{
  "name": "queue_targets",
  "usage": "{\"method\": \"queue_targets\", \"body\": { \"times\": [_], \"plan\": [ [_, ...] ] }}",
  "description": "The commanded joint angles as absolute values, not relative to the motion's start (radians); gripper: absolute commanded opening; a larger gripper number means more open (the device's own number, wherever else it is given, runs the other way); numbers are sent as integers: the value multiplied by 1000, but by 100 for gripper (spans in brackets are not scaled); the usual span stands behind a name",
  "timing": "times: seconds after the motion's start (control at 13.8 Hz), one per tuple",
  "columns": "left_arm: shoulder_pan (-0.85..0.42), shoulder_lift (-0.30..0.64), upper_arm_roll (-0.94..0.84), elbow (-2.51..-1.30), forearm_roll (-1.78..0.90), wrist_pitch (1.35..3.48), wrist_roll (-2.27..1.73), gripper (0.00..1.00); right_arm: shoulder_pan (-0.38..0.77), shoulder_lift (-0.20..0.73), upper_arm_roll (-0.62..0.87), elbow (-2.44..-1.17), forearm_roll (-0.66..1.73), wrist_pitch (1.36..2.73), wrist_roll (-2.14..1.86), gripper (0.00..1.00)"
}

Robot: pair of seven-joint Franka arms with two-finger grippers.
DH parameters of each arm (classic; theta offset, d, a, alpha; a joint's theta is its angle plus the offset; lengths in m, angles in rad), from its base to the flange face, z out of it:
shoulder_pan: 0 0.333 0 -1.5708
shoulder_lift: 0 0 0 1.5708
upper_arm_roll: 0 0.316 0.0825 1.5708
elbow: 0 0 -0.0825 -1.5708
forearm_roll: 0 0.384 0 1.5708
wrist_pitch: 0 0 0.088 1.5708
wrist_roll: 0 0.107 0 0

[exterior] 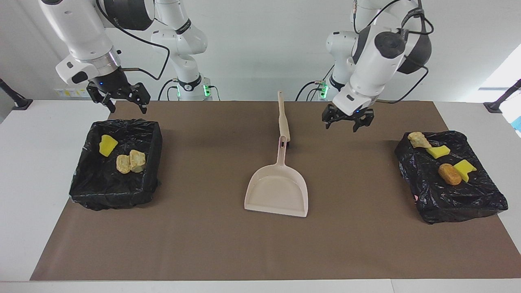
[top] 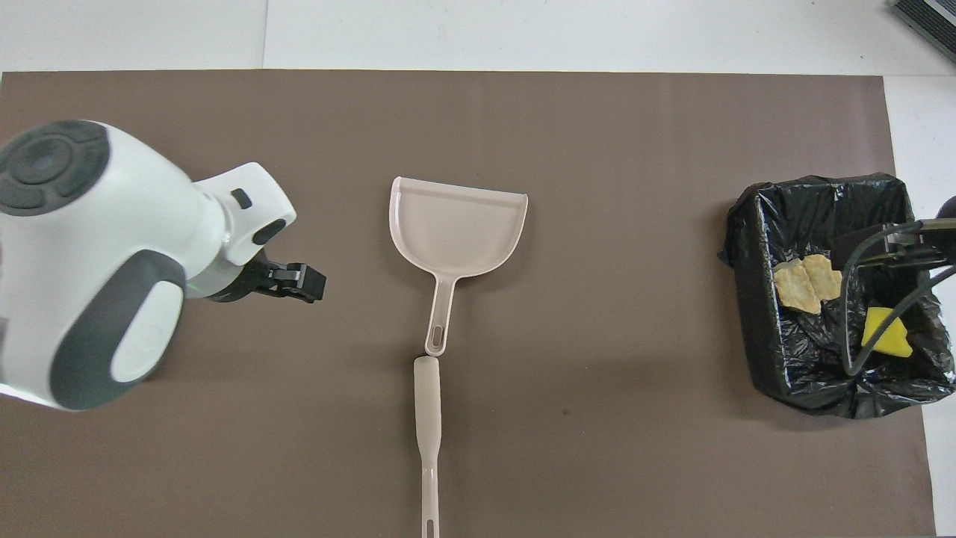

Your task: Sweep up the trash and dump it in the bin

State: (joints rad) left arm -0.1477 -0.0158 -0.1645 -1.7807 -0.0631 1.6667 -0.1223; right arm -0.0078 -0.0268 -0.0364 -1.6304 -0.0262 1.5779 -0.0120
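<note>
— Where are your grippers?

— My left gripper [exterior: 345,121] hangs open and empty over the brown mat [exterior: 203,244]; my right gripper [exterior: 119,97] waits open above the bin [exterior: 152,162] at its end.

— And the trash?

— Three pieces [exterior: 129,161] lie in that bin, four [exterior: 443,160] on the black bag [exterior: 468,199] at my left arm's end. The beige dustpan [exterior: 277,191] lies flat mid-table, the brush handle [exterior: 283,118] just nearer me.

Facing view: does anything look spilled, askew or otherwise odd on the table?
Nothing is spilled. One oddity: in the bin toward the left arm's end, four pieces sit high on the crumpled bag, seemingly on top rather than inside. In the other bin, three pieces lie well down. The dustpan is empty.
</note>
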Motion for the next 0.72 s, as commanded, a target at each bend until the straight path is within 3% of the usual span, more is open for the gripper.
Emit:
{"method": "queue_targets", "body": {
  "times": [0.0,0.22,0.65],
  "plan": [
    [-65,-28,-173,-1706,-52,1548,-51,100,-9,-43,-37,-1652,-20,1603,3,100],
    [26,-28,-166,-1625,-48,1479,29,100,-9,-43,-35,-1652,-21,1603,3,100],
    [67,-100,-173,-1687,-51,1477,52,100,-9,-41,-35,-1652,-20,1603,3,100]
  ]
}}
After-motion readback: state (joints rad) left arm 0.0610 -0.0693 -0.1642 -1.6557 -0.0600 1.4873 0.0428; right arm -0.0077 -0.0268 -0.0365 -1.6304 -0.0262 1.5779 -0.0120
